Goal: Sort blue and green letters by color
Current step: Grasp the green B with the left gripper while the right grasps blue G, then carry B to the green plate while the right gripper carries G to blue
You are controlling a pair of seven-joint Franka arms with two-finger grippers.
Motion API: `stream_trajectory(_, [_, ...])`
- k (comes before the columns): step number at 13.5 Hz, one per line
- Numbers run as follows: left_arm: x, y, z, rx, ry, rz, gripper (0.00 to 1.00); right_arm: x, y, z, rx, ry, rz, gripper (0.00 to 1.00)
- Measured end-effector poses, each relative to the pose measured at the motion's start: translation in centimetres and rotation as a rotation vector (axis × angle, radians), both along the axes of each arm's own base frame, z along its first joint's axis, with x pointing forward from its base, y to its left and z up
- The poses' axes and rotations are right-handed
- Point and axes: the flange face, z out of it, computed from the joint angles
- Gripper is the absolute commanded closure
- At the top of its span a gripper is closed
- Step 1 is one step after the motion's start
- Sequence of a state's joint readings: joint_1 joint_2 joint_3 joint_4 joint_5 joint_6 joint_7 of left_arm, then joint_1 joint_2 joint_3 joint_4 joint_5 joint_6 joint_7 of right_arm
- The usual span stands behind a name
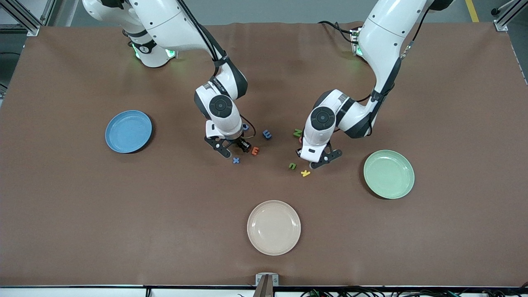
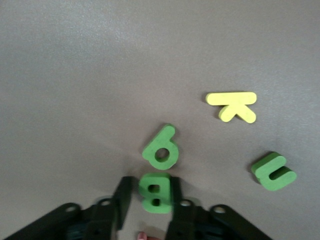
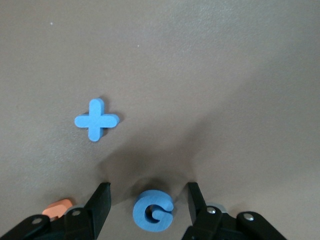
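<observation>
I see the right hand (image 3: 149, 200) low at frame centre, fingers spread around a blue G (image 3: 153, 210) on the tabletop (image 1: 123, 206); a blue cross (image 3: 96, 120) lies just ahead. Left hand (image 2: 149, 196), centre-right of the frame, fingers closing around a green B (image 2: 155, 193); green 9 (image 2: 161, 148) just beside, green U (image 2: 273, 171) and yellow K (image 2: 234, 105) near.

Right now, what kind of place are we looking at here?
Probably a robotics lab bench: two Franka arms work over a brown-covered table framed by aluminium rails, with cables along its edge and foam letters between coloured plates.
</observation>
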State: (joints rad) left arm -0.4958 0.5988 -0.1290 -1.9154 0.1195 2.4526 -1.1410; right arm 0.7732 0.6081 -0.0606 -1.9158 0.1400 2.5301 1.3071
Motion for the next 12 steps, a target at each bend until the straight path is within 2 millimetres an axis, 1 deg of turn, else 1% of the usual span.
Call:
stream_trajectory(3, [0.0,0.0,0.0,0.000,0.000,0.001,1.00,-0.4,0.6,0.0,0.000,0.000,0.008,0.30])
stream_trajectory(4, [0.1,0.0,0.1,-0.001,-0.002,0.002,1.00,-0.6,0.7,0.0,0.000,0.001,0.011,0.34])
stream_trajectory(6, [0.7,0.0,1.1,-0.009,-0.017,0.008,1.00,-0.7,0.8,0.0,-0.003,0.005,0.013,0.49])
stream_trajectory(7, [1.1,0.1,2.2,-0.010,-0.025,0.012,1.00,-0.6,0.9,0.2,-0.005,0.009,0.014,0.59])
stream_trajectory(8, [1.6,0.3,3.8,-0.006,-0.030,0.019,1.00,-0.6,0.9,0.2,-0.007,0.012,0.014,0.72])
stream_trajectory(9, [2.1,0.9,5.8,-0.001,-0.035,0.029,1.00,-0.5,1.0,0.4,-0.004,0.009,0.014,0.87])
stream_trajectory(10, [2.6,1.8,7.8,0.004,-0.041,0.039,1.00,-0.4,1.1,0.5,-0.003,0.007,0.015,0.97])
stream_trajectory(11, [3.2,2.8,9.6,0.008,-0.047,0.041,1.00,-0.4,1.1,0.5,-0.004,0.009,0.014,1.00])
stream_trajectory(12, [3.8,4.2,11.2,0.012,-0.050,0.036,1.00,-0.4,1.1,0.5,-0.005,0.010,0.014,1.00])
